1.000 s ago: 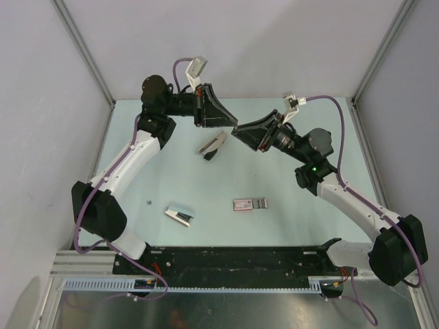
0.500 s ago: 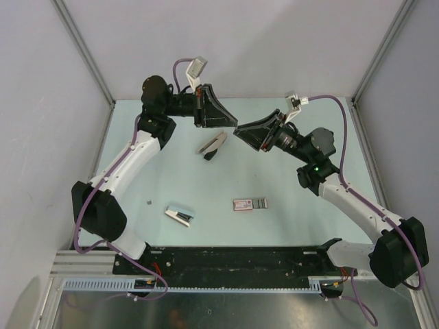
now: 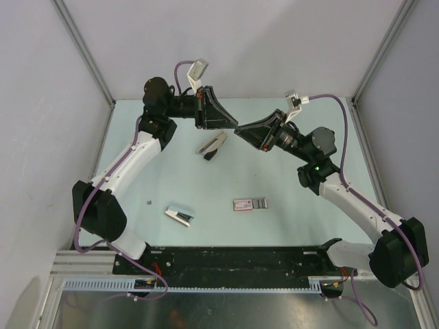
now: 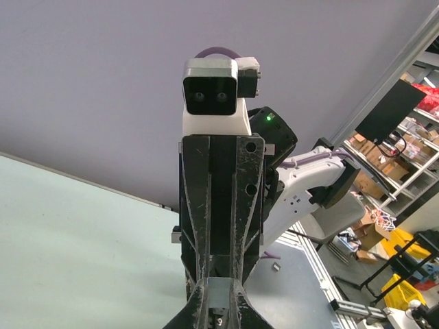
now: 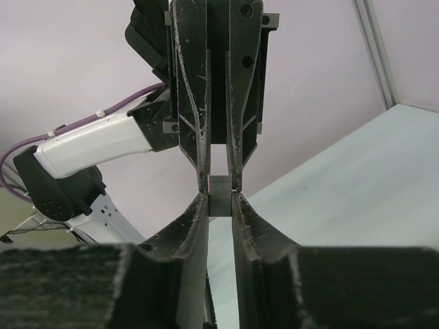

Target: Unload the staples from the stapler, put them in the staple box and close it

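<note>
A small flat pink-red piece lies on the table near the front middle. The grey ribbed staples (image 3: 261,203) lie against its right end. Neither gripper is near them. My left gripper (image 3: 232,125) and right gripper (image 3: 239,130) meet tip to tip, raised above the back middle of the table. Both are shut on one small grey block with a thin red edge (image 5: 220,192). In the right wrist view my right gripper (image 5: 219,207) pinches it from below, the left fingers from above. In the left wrist view my left gripper (image 4: 226,293) holds the block (image 4: 226,305).
A grey and black hinged object (image 3: 212,145) lies on the table just under the joined grippers. A small white, blue and black object (image 3: 180,214) lies front left, with a dark speck (image 3: 149,202) beside it. Walls close the back and sides.
Both grippers stay joined tip to tip on the block. The right wrist has shifted slightly towards the back. Nothing on the table has moved.
</note>
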Tool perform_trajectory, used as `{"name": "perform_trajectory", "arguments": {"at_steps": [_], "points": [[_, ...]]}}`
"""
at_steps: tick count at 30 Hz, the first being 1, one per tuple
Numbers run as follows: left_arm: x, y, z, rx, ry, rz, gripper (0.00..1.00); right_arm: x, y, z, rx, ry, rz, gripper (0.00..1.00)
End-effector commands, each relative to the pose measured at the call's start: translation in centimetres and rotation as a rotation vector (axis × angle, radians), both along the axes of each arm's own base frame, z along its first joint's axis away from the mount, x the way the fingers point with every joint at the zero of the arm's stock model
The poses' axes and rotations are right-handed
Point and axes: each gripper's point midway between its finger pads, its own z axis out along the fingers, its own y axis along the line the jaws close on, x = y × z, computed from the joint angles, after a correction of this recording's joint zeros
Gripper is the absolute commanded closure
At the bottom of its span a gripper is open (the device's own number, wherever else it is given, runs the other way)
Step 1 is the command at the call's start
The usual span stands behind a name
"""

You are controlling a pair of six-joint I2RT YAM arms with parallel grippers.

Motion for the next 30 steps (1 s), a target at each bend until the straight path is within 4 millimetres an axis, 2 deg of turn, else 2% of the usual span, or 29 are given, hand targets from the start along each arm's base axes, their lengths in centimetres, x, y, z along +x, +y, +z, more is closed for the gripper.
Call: {"name": "perform_trajectory", "arguments": {"at_steps": [1, 5, 8, 11, 13, 14, 15, 18, 19, 21, 22, 25, 30], "points": [[-1.4, 0.4, 1.4, -0.026, -0.077, -0.010, 0.97, -1.0, -0.4, 3.4, 0.049, -0.095, 0.014, 0.82], [-1.5, 0.4, 1.3, -0.025, -0.077, -0.014, 0.96, -1.0, -0.4, 3.4, 0.047, -0.095, 0.010, 0.97], [-1.6, 0.4, 1.3, -0.025, -0.080, -0.015, 0.95, -1.0, -0.4, 3.3, 0.041, -0.095, 0.007, 1.00], [-1.6, 0.4, 1.3, -0.026, -0.082, -0.012, 0.89, -1.0, -0.3, 3.1, 0.035, -0.089, 0.007, 1.00], [-1.7, 0.5, 1.4, -0.028, -0.085, -0.011, 0.79, -0.8, -0.3, 2.8, 0.026, -0.080, 0.003, 1.00], [-1.7, 0.5, 1.5, -0.028, -0.085, -0.010, 0.70, -0.7, -0.2, 2.5, 0.016, -0.072, -0.002, 1.00], [-1.8, 0.5, 1.6, -0.029, -0.087, -0.011, 0.64, -0.5, -0.2, 2.2, 0.006, -0.063, -0.008, 1.00], [-1.8, 0.7, 1.8, -0.031, -0.094, -0.006, 0.57, 0.0, -0.1, 1.1, -0.033, -0.033, -0.023, 1.00], [-1.7, 0.7, 1.9, -0.031, -0.095, -0.005, 0.49, 0.1, -0.1, 0.8, -0.047, -0.026, -0.027, 1.00], [-1.7, 0.8, 1.9, -0.031, -0.097, -0.002, 0.16, 0.2, -0.1, 0.1, -0.072, -0.015, -0.034, 1.00], [-1.6, 0.9, 1.9, -0.031, -0.098, 0.004, 0.08, 0.2, -0.2, -0.2, -0.084, -0.010, -0.038, 1.00], [-0.9, 1.0, 1.8, -0.015, -0.092, 0.046, 0.01, 0.4, -0.4, -1.4, -0.138, 0.011, -0.057, 1.00], [2.5, 1.6, 0.0, 0.104, -0.097, 0.269, 0.01, 0.8, -1.2, -4.9, -0.265, 0.103, -0.097, 1.00]]}}
